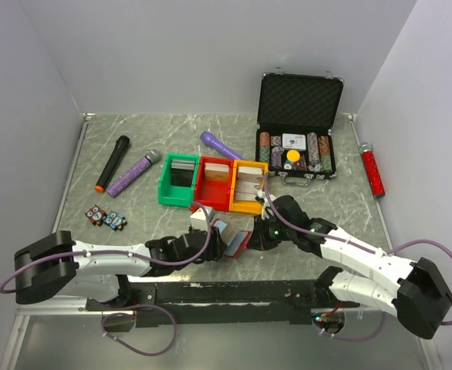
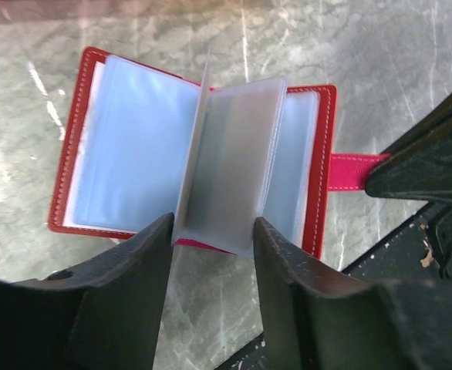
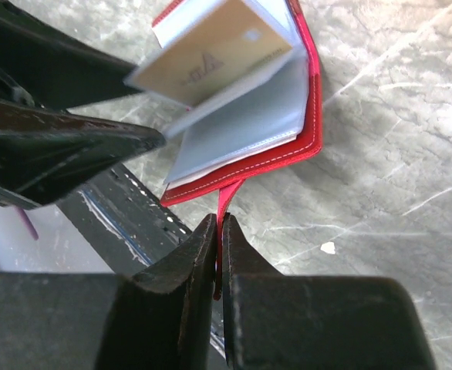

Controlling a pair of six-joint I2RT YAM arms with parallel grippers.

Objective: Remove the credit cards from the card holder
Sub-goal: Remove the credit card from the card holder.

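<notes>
The red card holder (image 2: 79,146) lies open on the marble table near its front edge, pale blue sleeves (image 2: 234,162) fanned upward. My left gripper (image 2: 210,231) is open, its fingertips (image 2: 160,235) astride the lower edge of the standing sleeves and touching them. One sleeve holds a tan credit card (image 3: 210,50), which looks blurred. My right gripper (image 3: 218,223) is shut on the holder's red snap tab (image 3: 227,196), pinning that side. From above, the card holder (image 1: 235,239) sits between the left gripper (image 1: 214,243) and the right gripper (image 1: 257,235).
Green (image 1: 177,183), red (image 1: 214,183) and yellow (image 1: 247,187) bins stand just behind the holder. An open black chip case (image 1: 297,127) is at the back right. Two microphones (image 1: 113,163) lie at the left, a red cylinder (image 1: 373,171) at the right. A black rail (image 1: 226,291) runs along the near edge.
</notes>
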